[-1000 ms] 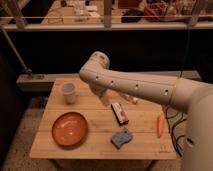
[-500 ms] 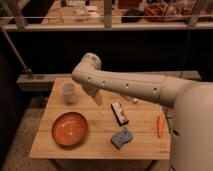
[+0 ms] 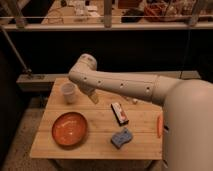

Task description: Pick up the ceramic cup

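The ceramic cup (image 3: 68, 92) is small, whitish-grey and handleless. It stands upright near the back left corner of the wooden table (image 3: 100, 125). My white arm reaches in from the right, bends at a joint above the table's back edge, and points down. My gripper (image 3: 93, 96) hangs just to the right of the cup, close to it and higher than its rim. It holds nothing that I can see.
A wide orange bowl (image 3: 69, 129) sits at the front left. A small black, red and white packet (image 3: 119, 112) lies mid-table, with a blue object (image 3: 121, 138) in front of it. An orange stick-like item (image 3: 159, 126) lies at the right edge. A railing and dark wall run behind.
My arm has shifted slightly left, and the gripper has come a little closer to the cup. The objects have not moved.
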`<action>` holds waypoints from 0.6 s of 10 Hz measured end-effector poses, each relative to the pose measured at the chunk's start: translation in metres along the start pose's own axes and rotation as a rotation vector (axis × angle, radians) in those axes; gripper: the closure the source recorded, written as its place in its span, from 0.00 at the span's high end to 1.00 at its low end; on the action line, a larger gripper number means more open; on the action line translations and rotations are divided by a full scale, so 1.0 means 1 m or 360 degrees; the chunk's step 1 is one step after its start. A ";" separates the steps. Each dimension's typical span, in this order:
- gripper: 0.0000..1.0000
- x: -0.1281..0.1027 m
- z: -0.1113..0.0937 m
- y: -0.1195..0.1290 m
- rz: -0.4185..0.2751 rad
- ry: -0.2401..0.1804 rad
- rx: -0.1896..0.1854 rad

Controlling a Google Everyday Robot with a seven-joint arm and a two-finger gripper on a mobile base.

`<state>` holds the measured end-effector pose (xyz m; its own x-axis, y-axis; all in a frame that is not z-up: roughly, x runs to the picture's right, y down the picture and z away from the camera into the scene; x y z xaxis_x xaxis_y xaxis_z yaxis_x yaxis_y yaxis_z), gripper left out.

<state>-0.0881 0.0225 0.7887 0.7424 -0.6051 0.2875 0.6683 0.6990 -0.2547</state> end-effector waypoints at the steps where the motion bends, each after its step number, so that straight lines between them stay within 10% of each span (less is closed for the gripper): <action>1: 0.80 -0.004 0.002 -0.006 -0.0020 -0.0005 0.0009; 6: 0.80 -0.009 0.018 -0.026 -0.0103 -0.0029 0.0056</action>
<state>-0.1134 0.0167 0.8090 0.6965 -0.6426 0.3193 0.7126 0.6716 -0.2027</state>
